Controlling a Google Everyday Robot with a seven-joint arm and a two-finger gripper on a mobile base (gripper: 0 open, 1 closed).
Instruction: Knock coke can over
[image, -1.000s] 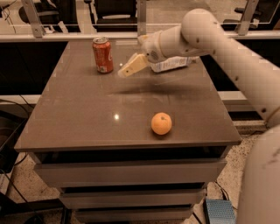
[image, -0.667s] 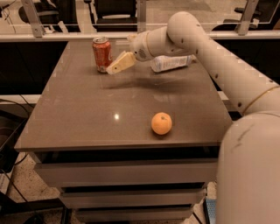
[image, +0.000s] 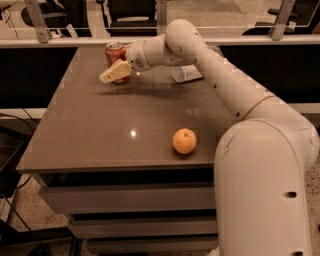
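Note:
The coke can (image: 114, 54) is a red can with a silver top. It stands upright at the far left of the brown table (image: 100, 130). My gripper (image: 112, 73) reaches in from the right on the white arm and sits right in front of the can's lower half, covering part of it. Its cream fingers (image: 116, 71) point left and slightly down, low over the table.
A round orange fruit (image: 184, 141) lies near the table's front right. A clear plastic bottle with a white label (image: 186, 73) lies behind the arm at the far right. A railing and dark chairs stand beyond the table's far edge.
My gripper has swung left across the far part of the table, from right of the can to directly in front of it. The can still stands upright.

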